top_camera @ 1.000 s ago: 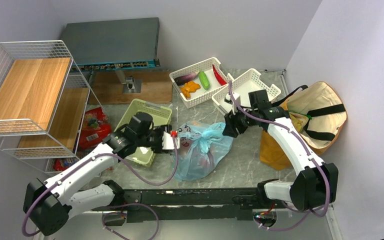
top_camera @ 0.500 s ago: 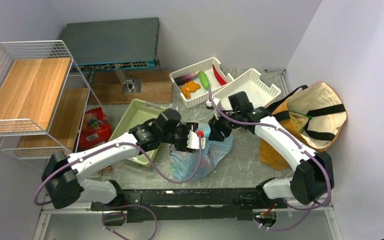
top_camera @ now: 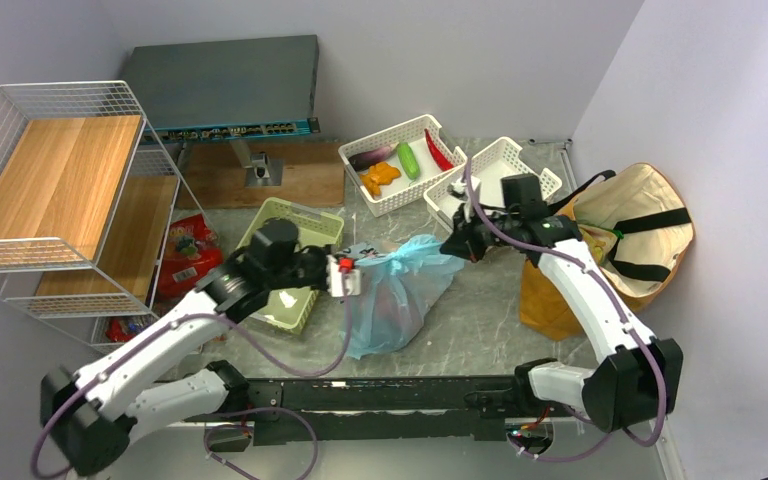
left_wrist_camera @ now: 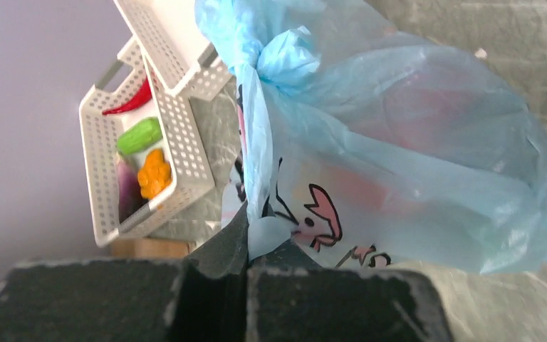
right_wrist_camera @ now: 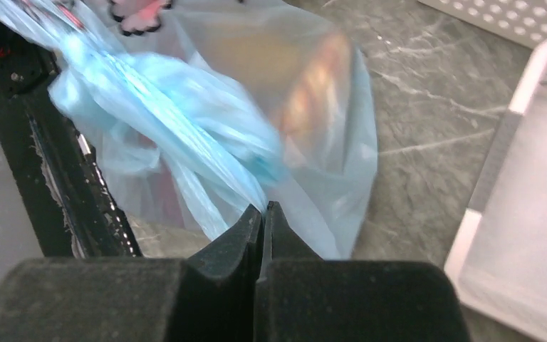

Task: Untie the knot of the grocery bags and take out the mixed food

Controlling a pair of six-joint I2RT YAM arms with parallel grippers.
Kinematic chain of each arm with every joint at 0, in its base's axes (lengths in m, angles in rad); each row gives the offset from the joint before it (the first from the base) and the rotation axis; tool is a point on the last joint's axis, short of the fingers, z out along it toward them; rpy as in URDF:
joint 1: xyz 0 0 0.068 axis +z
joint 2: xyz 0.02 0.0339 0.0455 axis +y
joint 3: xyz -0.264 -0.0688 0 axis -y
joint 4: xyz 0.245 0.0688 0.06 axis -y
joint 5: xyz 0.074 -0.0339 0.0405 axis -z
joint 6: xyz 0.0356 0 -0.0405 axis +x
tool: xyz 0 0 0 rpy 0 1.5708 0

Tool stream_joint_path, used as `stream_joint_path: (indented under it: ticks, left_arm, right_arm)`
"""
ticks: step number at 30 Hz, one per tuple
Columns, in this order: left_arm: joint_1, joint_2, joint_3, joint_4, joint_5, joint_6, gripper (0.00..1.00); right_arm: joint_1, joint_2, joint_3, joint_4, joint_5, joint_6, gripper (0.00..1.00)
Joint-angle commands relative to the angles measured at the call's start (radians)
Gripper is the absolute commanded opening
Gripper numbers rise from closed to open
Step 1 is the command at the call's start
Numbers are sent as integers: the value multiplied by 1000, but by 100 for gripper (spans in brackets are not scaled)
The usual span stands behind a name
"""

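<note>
Stretching the light-blue bag between both arms, with the bottom on the gray counter. Pinching the printed edge with the left gripper, with jaws closed tight on the film. Nipping a twisted blue strand just beside the knot with the right gripper, with jaws likewise closed on plastic. Knotted shut, with reddish shapes showing blurred through the film. Well apart, against the right wall: the mustard canvas tote, with open mouth. Beyond the bag, a white basket holding small produce.
</note>
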Motion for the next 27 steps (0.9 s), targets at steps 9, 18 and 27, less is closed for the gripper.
stream_joint_path:
  ticks: [9,18,27]
  left_arm:
    - [161,-170,-202,-186,75,122,5]
    - [-60,-8,51,-49,-37,-128,79]
    - [-147,246,98,-7,-179,-153,44]
  right_arm:
    - [-203,-31,-14,-144,51,-110,0]
    - [55,-17,50,-29,108,-47,62]
    - [106,127,45,18,121,-39,5]
